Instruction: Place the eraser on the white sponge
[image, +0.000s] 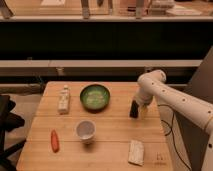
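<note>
Black eraser (134, 109) lies just beside the gripper (141, 111), while the off-white speckled sponge (136, 152) lies flat nearer the camera, well apart.

Place: apparently a robot test lab.
Rig: a white robot arm (172, 98) reaches over a wooden tabletop (115, 137).
Claw: the claw (137, 110) is low over the tabletop's right side.
Props: carrot (54, 140), cup (85, 130) and green bowl (95, 96), laid well apart.
Background: a long counter (100, 18) above dark shelving.

Arm (176, 98): white rounded tubes, dark dots along it.
Claw (141, 111): pale, under the bulbous wrist, over the surface (110, 146).
</note>
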